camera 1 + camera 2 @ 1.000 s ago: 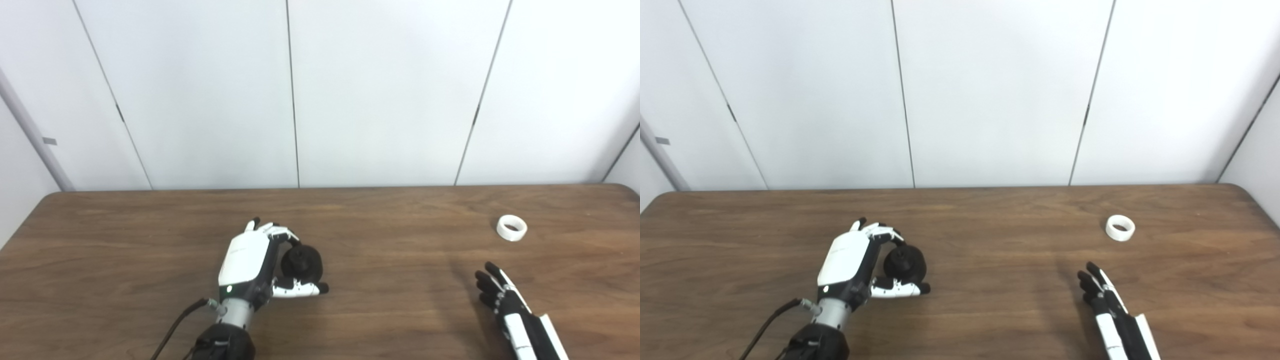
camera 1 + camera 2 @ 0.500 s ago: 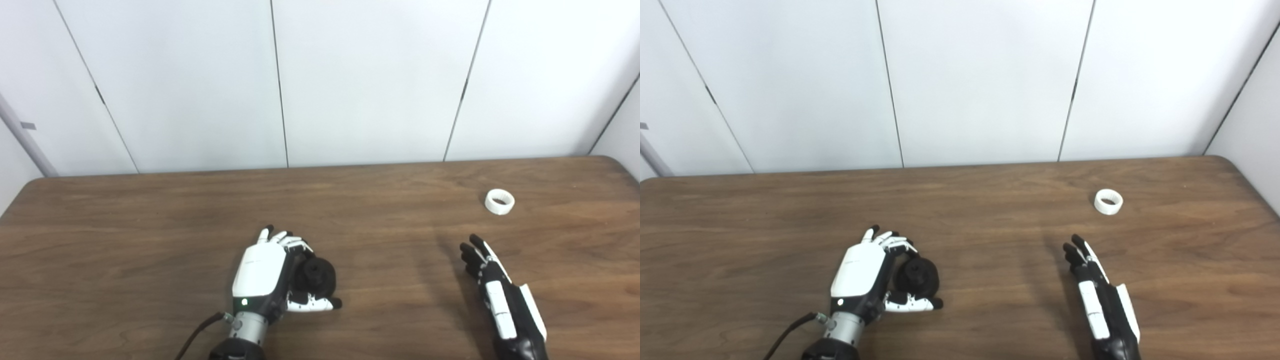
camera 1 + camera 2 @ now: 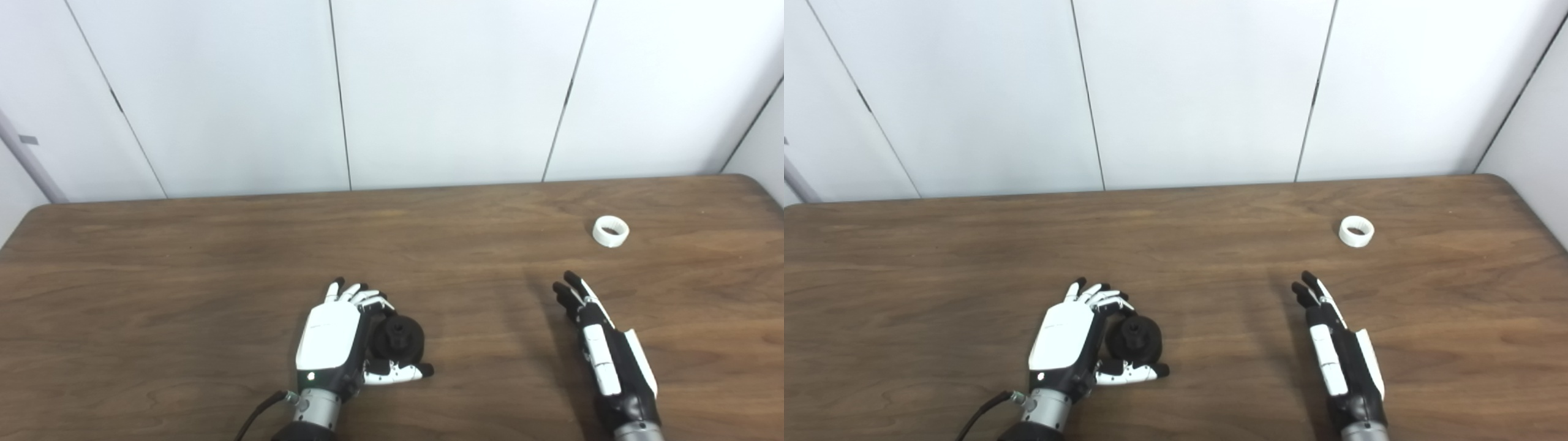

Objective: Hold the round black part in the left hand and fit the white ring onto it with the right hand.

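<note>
The round black part [image 3: 399, 337] sits in my left hand [image 3: 334, 343] near the table's front centre, with curled fingers above it and the thumb below. Its small central hub faces up. The white ring [image 3: 610, 231] lies flat on the table at the far right, with nothing touching it. My right hand [image 3: 597, 343] hovers over the table a good way in front of the ring and slightly left of it. It is seen edge-on, fingers straight and pointing away, and it holds nothing.
The brown wooden table [image 3: 184, 275] reaches back to a white panelled wall [image 3: 429, 92]. Its rounded right corner [image 3: 1513, 184] is close to the ring. A black cable [image 3: 980, 416] trails from my left wrist.
The camera has tilted, shifting the whole scene. My right hand has barely moved. The left hand still holds the black part.
</note>
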`<state>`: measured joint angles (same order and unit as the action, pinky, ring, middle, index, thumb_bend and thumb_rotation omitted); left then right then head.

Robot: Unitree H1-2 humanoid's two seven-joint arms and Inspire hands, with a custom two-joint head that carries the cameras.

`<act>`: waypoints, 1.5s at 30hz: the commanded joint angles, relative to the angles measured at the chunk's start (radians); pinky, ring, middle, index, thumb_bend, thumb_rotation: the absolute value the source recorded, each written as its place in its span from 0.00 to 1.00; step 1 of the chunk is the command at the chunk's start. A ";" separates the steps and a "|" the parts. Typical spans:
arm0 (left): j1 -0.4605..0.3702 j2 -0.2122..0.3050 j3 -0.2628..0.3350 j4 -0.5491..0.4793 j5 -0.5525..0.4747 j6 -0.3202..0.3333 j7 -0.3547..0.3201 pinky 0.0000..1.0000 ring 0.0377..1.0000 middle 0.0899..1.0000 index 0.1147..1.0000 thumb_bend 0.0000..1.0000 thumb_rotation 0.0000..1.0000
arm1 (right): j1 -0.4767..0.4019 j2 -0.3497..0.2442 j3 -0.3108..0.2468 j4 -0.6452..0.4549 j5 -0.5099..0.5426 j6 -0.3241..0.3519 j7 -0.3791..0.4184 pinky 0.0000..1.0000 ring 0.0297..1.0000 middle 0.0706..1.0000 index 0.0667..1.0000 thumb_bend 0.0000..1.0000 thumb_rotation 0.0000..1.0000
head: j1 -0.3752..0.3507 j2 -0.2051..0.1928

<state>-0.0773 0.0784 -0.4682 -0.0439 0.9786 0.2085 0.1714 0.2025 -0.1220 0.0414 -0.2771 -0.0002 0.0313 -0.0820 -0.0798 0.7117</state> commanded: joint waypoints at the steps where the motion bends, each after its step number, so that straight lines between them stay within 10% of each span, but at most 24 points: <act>1: 0.011 -0.001 0.004 -0.002 -0.001 -0.011 0.006 1.00 0.88 0.76 0.42 0.53 0.05 | 0.032 0.048 0.005 -0.029 0.008 0.006 0.006 0.98 0.93 0.89 0.93 0.57 0.98 | 0.000 0.003; 19: 0.025 -0.014 0.054 0.032 -0.088 -0.034 0.004 1.00 0.88 0.77 0.42 0.52 0.05 | 0.029 0.033 -0.002 -0.071 -0.081 0.047 -0.010 0.92 0.91 0.88 0.83 0.53 0.86 | -0.010 0.021; 30: 0.024 0.003 0.061 0.032 -0.088 -0.049 -0.006 1.00 0.88 0.76 0.42 0.52 0.05 | -0.060 -0.002 -0.057 -0.090 -0.269 0.060 -0.055 0.89 0.88 0.85 0.76 0.69 0.43 | -0.044 0.031; 45: 0.021 0.052 0.098 0.019 -0.113 -0.087 -0.028 1.00 0.87 0.76 0.42 0.52 0.05 | -0.280 -0.142 -0.139 -0.091 -0.448 0.266 -0.009 0.90 0.89 0.85 0.71 0.83 0.30 | -0.229 0.048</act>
<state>-0.0590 0.1049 -0.3787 -0.0363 0.8640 0.1256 0.1461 -0.0354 -0.2454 -0.0846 -0.3516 -0.4237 0.2993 -0.0875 -0.2991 0.7578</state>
